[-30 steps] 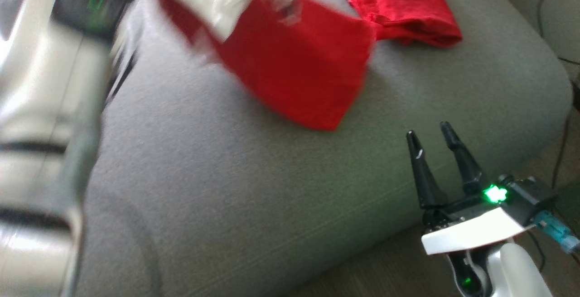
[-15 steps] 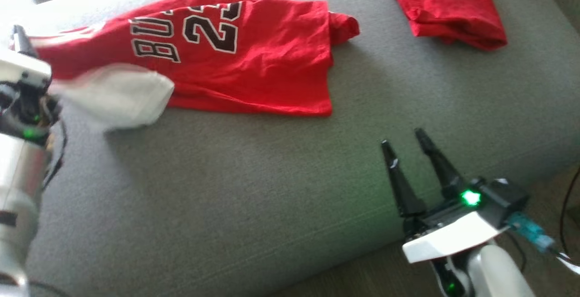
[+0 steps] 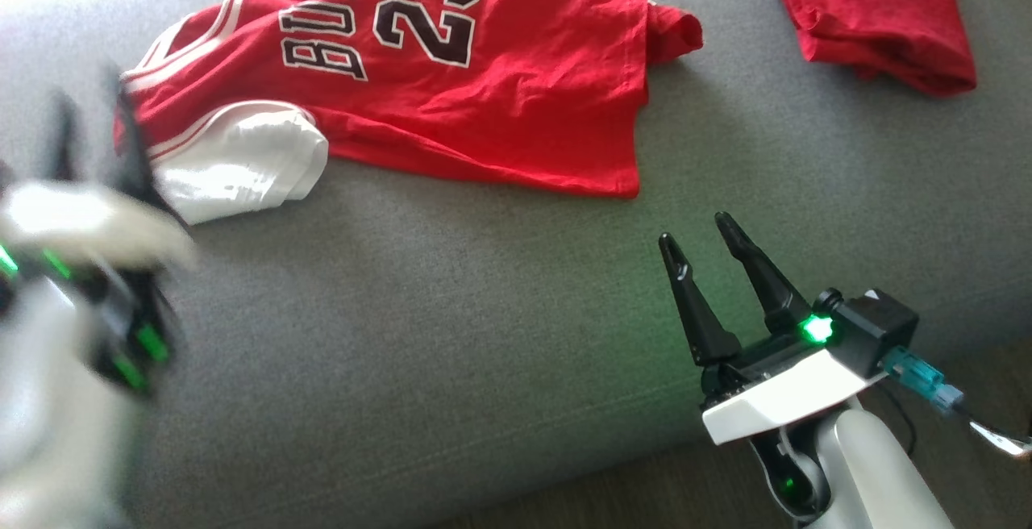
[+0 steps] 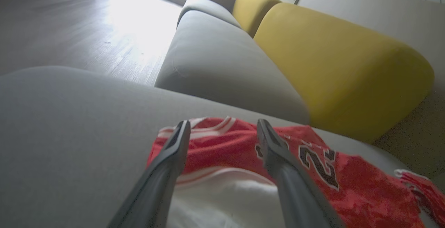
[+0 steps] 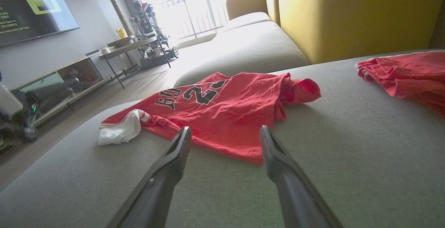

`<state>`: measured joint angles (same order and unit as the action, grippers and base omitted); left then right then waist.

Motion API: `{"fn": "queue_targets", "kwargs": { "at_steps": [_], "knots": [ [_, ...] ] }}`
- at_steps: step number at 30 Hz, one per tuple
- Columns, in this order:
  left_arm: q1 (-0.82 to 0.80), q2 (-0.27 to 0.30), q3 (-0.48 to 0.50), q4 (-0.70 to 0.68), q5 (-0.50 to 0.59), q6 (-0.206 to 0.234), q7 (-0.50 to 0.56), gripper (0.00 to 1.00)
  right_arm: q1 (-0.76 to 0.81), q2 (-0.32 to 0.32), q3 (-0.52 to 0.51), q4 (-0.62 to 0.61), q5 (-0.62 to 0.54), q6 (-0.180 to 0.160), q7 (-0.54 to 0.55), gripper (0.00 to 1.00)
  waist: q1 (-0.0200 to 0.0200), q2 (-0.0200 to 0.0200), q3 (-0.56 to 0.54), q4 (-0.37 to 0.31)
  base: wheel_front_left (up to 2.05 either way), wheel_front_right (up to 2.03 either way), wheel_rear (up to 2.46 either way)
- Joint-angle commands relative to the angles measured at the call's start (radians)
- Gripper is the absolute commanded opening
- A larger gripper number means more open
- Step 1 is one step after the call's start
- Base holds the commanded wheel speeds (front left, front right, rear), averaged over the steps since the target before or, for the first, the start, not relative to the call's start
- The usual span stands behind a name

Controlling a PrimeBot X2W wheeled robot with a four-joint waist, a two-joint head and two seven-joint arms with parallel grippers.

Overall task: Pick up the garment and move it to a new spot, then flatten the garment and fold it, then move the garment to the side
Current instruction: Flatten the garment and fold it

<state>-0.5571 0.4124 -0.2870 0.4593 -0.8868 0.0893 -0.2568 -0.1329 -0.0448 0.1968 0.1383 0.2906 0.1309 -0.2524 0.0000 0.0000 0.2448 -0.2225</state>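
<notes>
Garment [image 3: 484, 102]: red jersey with a black number and letters outlined in white, printed face up. It lies spread on the grey sofa seat [image 3: 443, 335], toward the far side. Mostly flat with some creases; the right end is bunched up. At the left end a white fold [image 3: 242, 162] of cloth, edged in red-and-white striping, sits against the jersey's near edge.

Left tool [image 4: 223, 123]: released, its two dark fingers spread wide with nothing between them. The left wrist view looks along them over the white fold and the striped end of the jersey. In the head view this tool is motion-blurred at the lower left, just beside the garment's left end. Whether it touches the cloth cannot be told.

Right tool [image 3: 695, 231]: also released, fingers apart and empty. It is at the lower right of the head view, over bare seat near the front edge and apart from the jersey's near right corner. In the right wrist view the jersey lies ahead, beyond the fingertips.

Second red cloth [image 3: 879, 17]: crumpled, at the far right of the seat, well apart from the jersey.

Surroundings: yellow backrest [image 4: 340, 68] behind the seat, wood floor [image 4: 69, 30], and a lit screen [image 5: 31, 5] on the wall.
</notes>
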Motion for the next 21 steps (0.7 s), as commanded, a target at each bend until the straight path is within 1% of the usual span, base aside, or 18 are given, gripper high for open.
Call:
{"fn": "queue_targets", "kwargs": {
  "at_steps": [1,4,7,9,12,15,18,19,20,21],
  "knots": [
    [0.098,-0.007,0.061,-0.108,0.082,0.015,-0.005,1.0,-0.014,-0.005,0.014,-0.033,0.008,0.0,-0.009,1.0,0.0,0.0,0.014,0.002,0.0,0.0,0.0],
    [0.251,-0.062,0.051,-0.181,0.152,0.021,-0.005,1.0,-0.019,-0.005,0.008,-0.037,0.012,0.0,-0.009,1.0,0.0,0.0,0.025,-0.003,0.0,0.0,0.0],
    [0.317,-0.093,0.051,-0.162,0.157,0.026,-0.005,1.0,-0.025,-0.005,0.002,-0.041,0.014,0.0,-0.009,1.0,0.0,0.0,0.034,-0.007,0.0,0.0,0.0],
    [0.314,-0.102,0.075,-0.135,0.157,0.022,-0.005,1.0,-0.03,-0.005,0.003,-0.041,0.015,0.0,-0.009,1.0,0.0,0.0,0.039,-0.011,0.0,0.0,0.0],
    [0.281,-0.108,0.125,-0.091,0.164,0.005,-0.005,1.0,-0.036,-0.005,0.009,-0.042,0.016,0.0,-0.009,1.0,0.0,0.0,0.047,-0.022,0.0,0.0,0.0],
    [0.24,-0.116,0.171,-0.044,0.167,-0.023,-0.005,1.0,-0.039,-0.005,0.009,-0.044,0.018,0.0,-0.009,1.0,0.0,0.0,0.053,-0.033,0.0,0.0,0.0],
    [0.201,-0.121,0.182,0.042,0.157,-0.047,-0.003,1.0,-0.039,-0.005,0.011,-0.044,0.018,0.0,-0.009,1.0,0.0,0.0,0.056,-0.044,0.0,0.0,0.0],
    [0.201,-0.121,0.182,0.042,0.157,-0.047,-0.003,1.0,-0.039,-0.005,0.011,-0.044,0.018,0.0,-0.009,1.0,0.0,0.0,0.056,-0.044,0.0,0.0,0.0],
    [0.185,-0.122,0.185,0.075,0.148,-0.053,0.001,1.0,-0.039,-0.005,0.012,-0.044,0.017,0.0,-0.009,1.0,0.0,0.0,0.057,-0.048,0.0,0.0,0.0],
    [0.154,-0.125,0.197,0.146,0.117,-0.066,0.031,1.0,-0.039,-0.005,0.011,-0.044,0.016,0.0,-0.009,1.0,0.0,0.0,0.059,-0.056,0.0,0.0,0.0]
  ]
}}
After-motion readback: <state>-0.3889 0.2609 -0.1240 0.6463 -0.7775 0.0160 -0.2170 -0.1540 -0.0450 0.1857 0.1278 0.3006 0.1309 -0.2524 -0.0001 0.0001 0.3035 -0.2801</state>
